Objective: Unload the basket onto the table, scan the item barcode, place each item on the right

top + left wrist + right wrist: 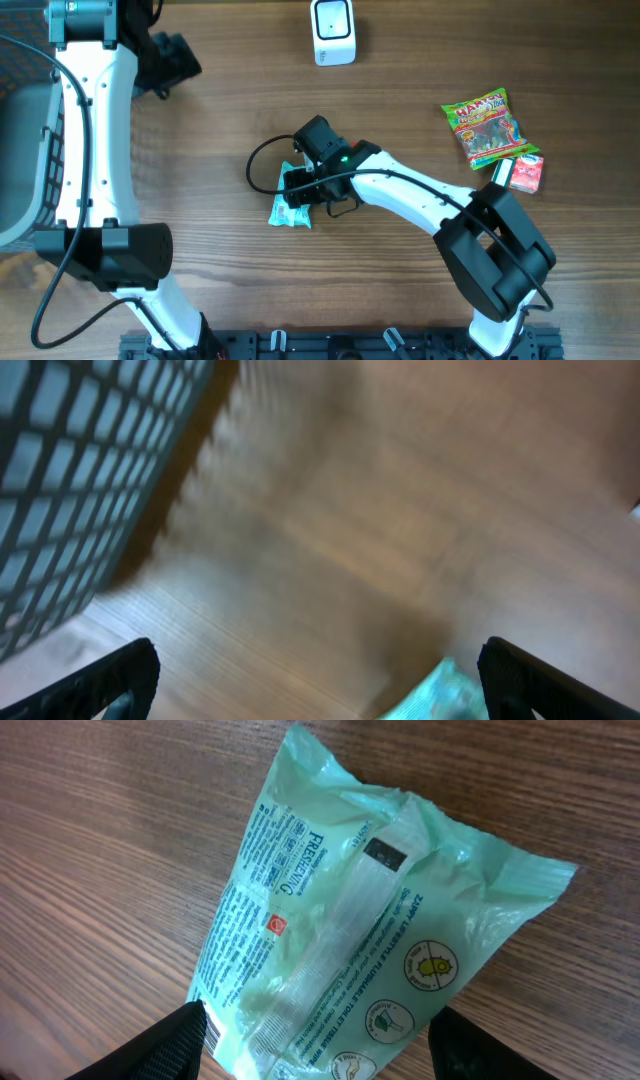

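Note:
A pale teal pack of toilet wipes (350, 920) lies flat on the wooden table, its printed back and centre seam facing up. In the overhead view the pack (290, 211) shows mid-table, partly under my right gripper (302, 186). That right gripper (320, 1025) stands open astride the pack's near end. Its left finger (170, 1045) sits at the edge where barcode stripes show, and its right finger (480, 1050) is off the pack. My left gripper (172, 62) hangs open at the back left, holding nothing; its view is blurred. The white scanner (333, 30) stands at the back centre.
A grey mesh basket (20, 150) sits at the left edge, also seen as a basket wall (70, 480) in the left wrist view. A colourful candy bag (487, 127) and a small pink box (524, 173) lie at the right.

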{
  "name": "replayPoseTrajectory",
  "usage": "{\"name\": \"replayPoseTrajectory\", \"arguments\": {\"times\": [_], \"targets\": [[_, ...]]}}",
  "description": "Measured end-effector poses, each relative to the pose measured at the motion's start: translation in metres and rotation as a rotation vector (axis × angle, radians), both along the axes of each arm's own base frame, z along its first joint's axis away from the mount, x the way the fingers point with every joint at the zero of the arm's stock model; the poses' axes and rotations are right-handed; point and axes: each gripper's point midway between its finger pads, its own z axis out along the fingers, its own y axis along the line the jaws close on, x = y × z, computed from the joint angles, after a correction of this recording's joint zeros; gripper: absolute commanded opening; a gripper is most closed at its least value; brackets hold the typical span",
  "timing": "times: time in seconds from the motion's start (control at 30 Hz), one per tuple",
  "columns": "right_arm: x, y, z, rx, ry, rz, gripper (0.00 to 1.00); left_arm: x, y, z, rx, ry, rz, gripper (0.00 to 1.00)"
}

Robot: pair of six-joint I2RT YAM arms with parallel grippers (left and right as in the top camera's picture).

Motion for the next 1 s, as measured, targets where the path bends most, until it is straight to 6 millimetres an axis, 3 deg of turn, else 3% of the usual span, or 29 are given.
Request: {"name": "replayPoseTrajectory", "arguments": {"times": [0.23,0.27,0.3,0.33,0.37,0.57,0.73,0.9,1.0], "targets": [[-0.003,0.004,0.003,0.048,0.043,-0.002,0.80,0.005,-0.010,0.000,-0.052,-0.017,-0.022,1.00],[0.000,0.001,0.004,0.053,0.048,-0.012,0.82,0.002,-0.015,-0.002,-0.084,-0.004,-0.032,0.92],[0.003,-0.002,0.004,0.060,0.056,-0.021,0.86,0.001,-0.021,-0.003,-0.118,0.002,-0.044,0.48],[0.005,-0.005,0.005,0.073,0.071,-0.032,0.89,-0.005,-0.028,-0.005,-0.156,0.027,-0.053,0.17],[0.008,-0.010,0.006,0.090,0.090,-0.044,0.89,-0.012,-0.035,-0.008,-0.189,0.058,-0.065,0.04],[0.006,-0.015,0.009,0.123,0.149,-0.052,0.93,-0.037,-0.083,-0.026,-0.265,0.200,-0.183,0.04],[0.002,-0.017,0.008,0.117,0.162,-0.038,0.98,-0.059,-0.128,-0.058,-0.256,0.323,-0.296,0.04],[0.001,-0.017,0.008,0.117,0.166,-0.037,0.97,-0.086,-0.155,-0.099,-0.197,0.454,-0.379,0.04],[0.001,-0.017,0.008,0.116,0.168,-0.037,0.97,-0.088,-0.154,-0.114,-0.187,0.472,-0.378,0.04]]}}
